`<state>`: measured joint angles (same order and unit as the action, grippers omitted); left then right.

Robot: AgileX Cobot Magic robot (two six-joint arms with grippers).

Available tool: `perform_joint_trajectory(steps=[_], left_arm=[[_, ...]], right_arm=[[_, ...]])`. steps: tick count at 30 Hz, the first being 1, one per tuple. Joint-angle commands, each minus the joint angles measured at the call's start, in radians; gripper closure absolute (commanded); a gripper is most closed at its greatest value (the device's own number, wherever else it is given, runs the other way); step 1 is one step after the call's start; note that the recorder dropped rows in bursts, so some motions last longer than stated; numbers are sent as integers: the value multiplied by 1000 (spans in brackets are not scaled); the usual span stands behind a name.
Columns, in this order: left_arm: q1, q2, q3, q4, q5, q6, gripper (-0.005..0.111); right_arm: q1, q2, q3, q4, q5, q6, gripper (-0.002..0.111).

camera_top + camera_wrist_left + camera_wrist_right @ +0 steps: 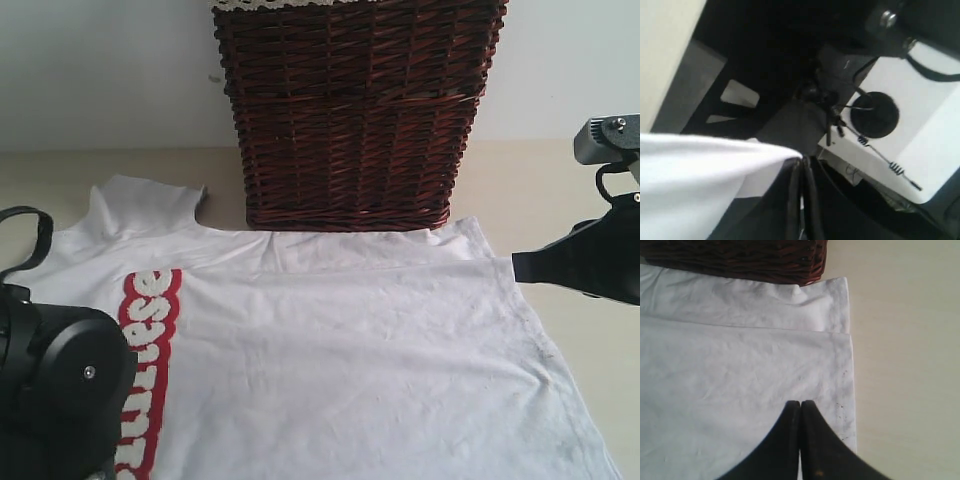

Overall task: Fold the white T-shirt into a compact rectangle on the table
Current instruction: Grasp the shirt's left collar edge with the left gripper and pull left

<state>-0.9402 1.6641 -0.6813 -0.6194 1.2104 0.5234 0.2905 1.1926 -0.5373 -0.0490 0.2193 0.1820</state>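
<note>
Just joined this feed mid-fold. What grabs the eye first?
A white T-shirt with a red lettered band lies spread on the table, a dark wicker basket standing at its far edge. The left gripper pinches a bunch of the shirt; the right gripper sits closed over its right side.

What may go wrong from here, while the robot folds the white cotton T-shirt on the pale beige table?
The left jaws pinch only a small point of the white short-sleeved cotton T-shirt; the cloth may slip out when lifted. The dark brown wicker basket stands against one edge of the shirt, so a pull may snag there.
</note>
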Motion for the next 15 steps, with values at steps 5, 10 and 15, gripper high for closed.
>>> perform_joint_trajectory(steps=[5, 10, 15], left_arm=[[-1, -4, -5, -301, 11, 113, 107], [4, -4, -5, -117, 11, -35, 95], [4, -4, -7, -102, 2, 11, 46]], right_arm=[[-7, -4, 4, -1, -4, -3, 108], [-7, -4, 4, -1, -4, -3, 108], [-7, -4, 4, -1, -4, -3, 108]])
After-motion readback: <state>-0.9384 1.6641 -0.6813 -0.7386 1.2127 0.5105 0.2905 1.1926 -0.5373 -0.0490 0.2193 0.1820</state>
